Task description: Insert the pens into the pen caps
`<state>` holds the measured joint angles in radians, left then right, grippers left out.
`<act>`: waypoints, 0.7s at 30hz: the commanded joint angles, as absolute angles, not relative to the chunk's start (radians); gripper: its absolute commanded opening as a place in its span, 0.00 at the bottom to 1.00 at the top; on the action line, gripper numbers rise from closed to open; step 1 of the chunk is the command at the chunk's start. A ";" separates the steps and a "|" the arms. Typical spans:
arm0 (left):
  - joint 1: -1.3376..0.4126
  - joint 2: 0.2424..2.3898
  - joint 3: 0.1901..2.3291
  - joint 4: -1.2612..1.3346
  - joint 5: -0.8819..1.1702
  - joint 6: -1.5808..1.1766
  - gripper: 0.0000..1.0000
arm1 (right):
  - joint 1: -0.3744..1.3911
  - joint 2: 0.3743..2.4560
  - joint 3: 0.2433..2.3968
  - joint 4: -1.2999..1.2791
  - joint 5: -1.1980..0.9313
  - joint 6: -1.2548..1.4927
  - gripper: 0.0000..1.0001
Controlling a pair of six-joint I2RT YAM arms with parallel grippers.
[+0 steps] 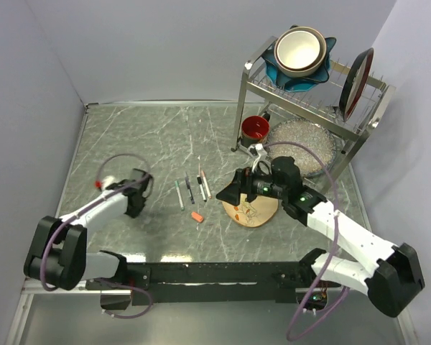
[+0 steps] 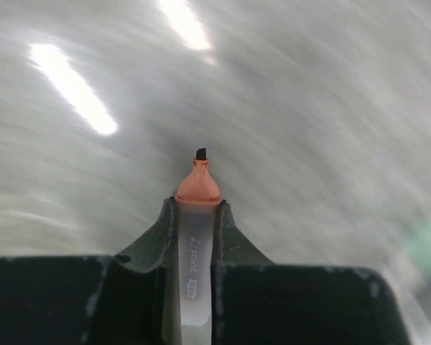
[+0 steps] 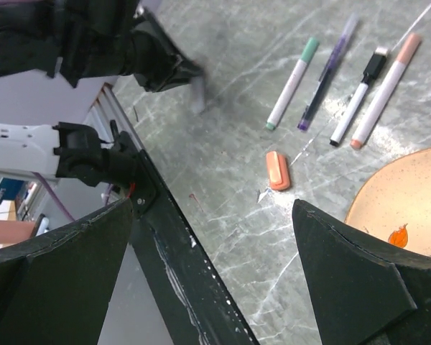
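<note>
Pen (image 2: 196, 248) with an orange tip sits clamped in the left end effector (image 2: 197, 208), left of the orange eraser (image 3: 277, 170) on the desk (image 1: 151, 136), four pens (image 3: 292, 85) just beyond that eraser, right end effector (image 3: 212, 208) gaping empty right of it

A robot test cell in a lab, dressed with kitchen props. Plain pale lilac wall panels (image 1: 165, 50) box in a grey marble-patterned worktop (image 1: 129, 136). Two white-and-black robot arms, left (image 1: 93, 208) and right (image 1: 352, 237), trail purple cables and are bolted to a black metal rail (image 1: 215, 273) at the near edge. The props are a wire metal dish rack (image 1: 359, 122) carrying a beige bowl (image 1: 299, 49), a small red cup (image 1: 255, 128), a round wooden board (image 1: 253, 212), and thin marker pens (image 3: 287, 93) laid in a row
</note>
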<state>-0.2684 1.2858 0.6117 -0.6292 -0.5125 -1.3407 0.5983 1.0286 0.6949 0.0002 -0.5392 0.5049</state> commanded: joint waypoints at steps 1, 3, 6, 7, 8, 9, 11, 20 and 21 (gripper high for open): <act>-0.491 1.260 0.687 -0.399 -0.370 -1.252 0.01 | 0.612 1.093 0.689 0.089 -0.546 0.526 1.00; -0.569 1.249 0.687 -0.291 -0.313 -1.203 0.01 | 0.618 1.115 0.669 0.127 -0.551 0.551 0.98; -0.653 1.241 0.677 -0.160 -0.244 -1.155 0.01 | 0.624 1.160 0.638 0.190 -0.564 0.583 0.96; -0.672 1.243 0.680 -0.149 -0.244 -1.163 0.01 | 0.629 1.176 0.628 0.210 -0.566 0.591 0.96; -0.689 1.246 0.686 -0.144 -0.244 -1.175 0.01 | 0.633 1.189 0.614 0.227 -0.571 0.598 0.96; -0.719 1.249 0.693 -0.137 -0.245 -1.175 0.01 | 0.643 1.199 0.611 0.250 -0.568 0.598 0.95; -0.751 1.258 0.724 -0.140 -0.256 -1.177 0.01 | 0.653 1.239 0.609 0.255 -0.557 0.594 0.93; -0.879 1.220 0.761 -0.114 -0.290 -1.265 0.01 | 0.747 1.321 0.649 0.290 -0.410 0.637 0.63; -0.891 1.213 0.764 -0.114 -0.293 -1.267 0.01 | 0.750 1.322 0.652 0.279 -0.394 0.643 0.61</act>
